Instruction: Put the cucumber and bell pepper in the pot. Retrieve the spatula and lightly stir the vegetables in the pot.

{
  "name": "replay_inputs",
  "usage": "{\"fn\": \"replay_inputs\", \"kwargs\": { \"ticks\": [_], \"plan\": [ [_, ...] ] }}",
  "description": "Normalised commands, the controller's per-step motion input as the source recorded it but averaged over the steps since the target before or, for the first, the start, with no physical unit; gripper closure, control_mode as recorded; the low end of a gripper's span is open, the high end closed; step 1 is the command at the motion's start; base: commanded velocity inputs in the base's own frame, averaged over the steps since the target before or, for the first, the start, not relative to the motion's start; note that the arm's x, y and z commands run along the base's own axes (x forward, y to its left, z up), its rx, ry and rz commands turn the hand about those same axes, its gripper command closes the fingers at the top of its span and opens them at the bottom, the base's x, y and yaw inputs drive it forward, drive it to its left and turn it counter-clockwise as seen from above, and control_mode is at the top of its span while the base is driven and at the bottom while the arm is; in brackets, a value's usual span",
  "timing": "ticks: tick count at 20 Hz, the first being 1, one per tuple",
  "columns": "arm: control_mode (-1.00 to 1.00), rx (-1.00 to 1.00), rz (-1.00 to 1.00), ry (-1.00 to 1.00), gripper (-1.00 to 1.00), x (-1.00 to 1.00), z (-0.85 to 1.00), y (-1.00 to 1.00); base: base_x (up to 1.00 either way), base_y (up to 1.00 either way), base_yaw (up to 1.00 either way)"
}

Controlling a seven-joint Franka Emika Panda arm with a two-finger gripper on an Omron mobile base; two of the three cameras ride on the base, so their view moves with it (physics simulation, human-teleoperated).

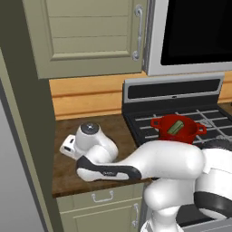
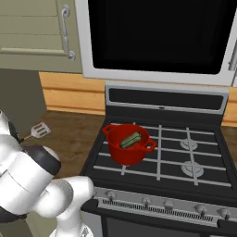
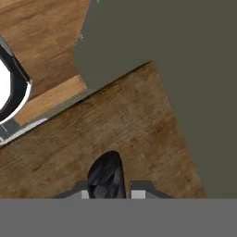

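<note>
End effector (image 3: pixel 107 178) at the spatula's handle over counter (image 3: pixel 120 125).

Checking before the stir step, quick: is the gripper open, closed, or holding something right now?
Gripper: fingers at the spatula; whether they pinch it by its handle cannot be told.

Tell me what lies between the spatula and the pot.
In the right base view, only bare brown counter and the stove's black edge separate the spatula from the pot.
</note>
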Motion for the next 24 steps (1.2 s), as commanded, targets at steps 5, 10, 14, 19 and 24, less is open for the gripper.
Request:
{"fn": "replay_inputs", "kwargs": {
  "ticks": [5,10,14,19,24],
  "plan": [
    [-1.0,0.35,-0.16,0.13,1.0,-0.55,1.0,-0.01,0.0,0.0,0.0],
    [-1.0,0.35,-0.2,0.18,1.0,-0.52,1.0,-0.11,0.0,0.0,0.0],
    [-1.0,0.41,-0.27,0.25,1.0,-0.41,1.0,-0.47,0.0,0.0,0.0],
    [-1.0,0.45,-0.34,0.33,1.0,-0.18,1.0,-0.77,0.0,0.0,0.0],
    [-1.0,0.47,-0.34,0.42,1.0,-0.01,0.68,-0.99,0.0,0.0,0.0]
  ]
}}
